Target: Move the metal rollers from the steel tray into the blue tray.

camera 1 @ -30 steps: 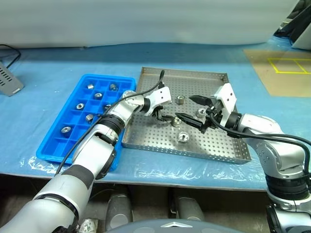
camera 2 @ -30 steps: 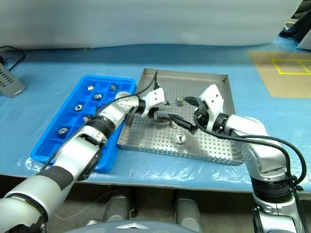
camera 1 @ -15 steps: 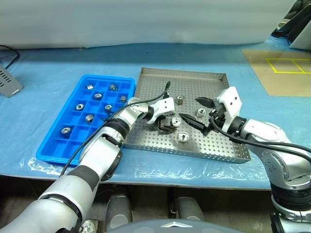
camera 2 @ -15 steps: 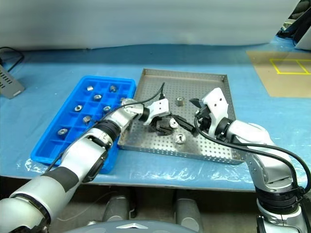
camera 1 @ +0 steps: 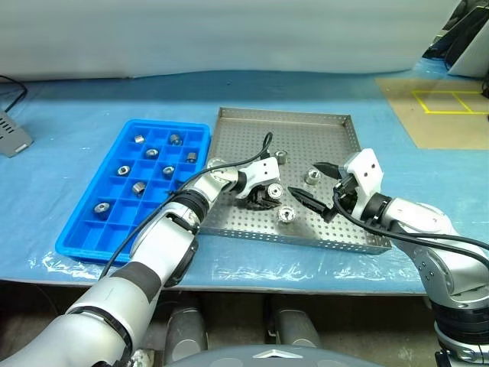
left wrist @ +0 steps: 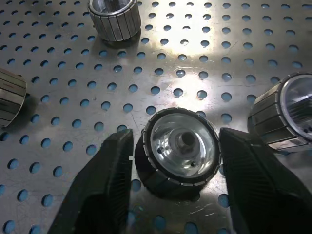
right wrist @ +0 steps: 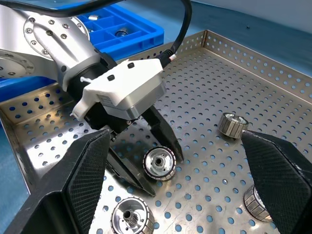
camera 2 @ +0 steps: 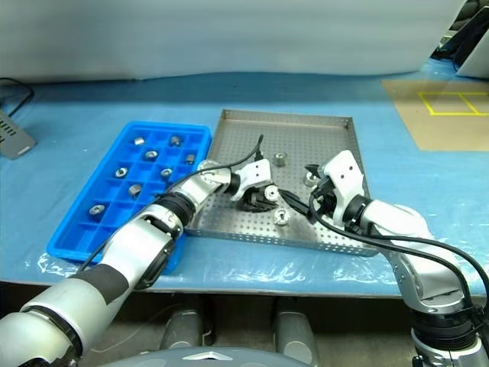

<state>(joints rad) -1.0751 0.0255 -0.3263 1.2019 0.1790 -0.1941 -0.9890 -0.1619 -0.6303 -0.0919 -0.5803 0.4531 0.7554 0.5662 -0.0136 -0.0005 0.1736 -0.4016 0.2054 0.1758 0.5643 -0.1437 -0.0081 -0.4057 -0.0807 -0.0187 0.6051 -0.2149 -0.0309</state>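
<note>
The steel tray (camera 1: 328, 134) lies in the middle of the blue-covered table with several metal rollers on it. One roller (left wrist: 178, 146) rests on the perforated floor with my left gripper (camera 1: 267, 196) closing on it, a finger (left wrist: 105, 185) at each side. Other rollers stand at the back (camera 1: 280, 157), by my right gripper (camera 1: 312, 177) and near the front rim (camera 1: 286, 215). My right gripper (camera 1: 306, 183) hovers open just right of the left one, its fingers (right wrist: 83, 170) spread wide. The blue tray (camera 1: 80, 238) lies left of the steel tray, with several rollers (camera 1: 139, 186) in its compartments.
A grey device (camera 1: 11, 141) sits at the table's far left. A brown board with yellow tape (camera 1: 447, 111) lies at the back right, with dark equipment (camera 1: 466, 38) beyond it. My left arm's black cable (camera 1: 229, 164) arcs over the steel tray's left side.
My left gripper has come down over a roller in the steel tray and is closing its fingers around it. The right gripper stays open beside it.
</note>
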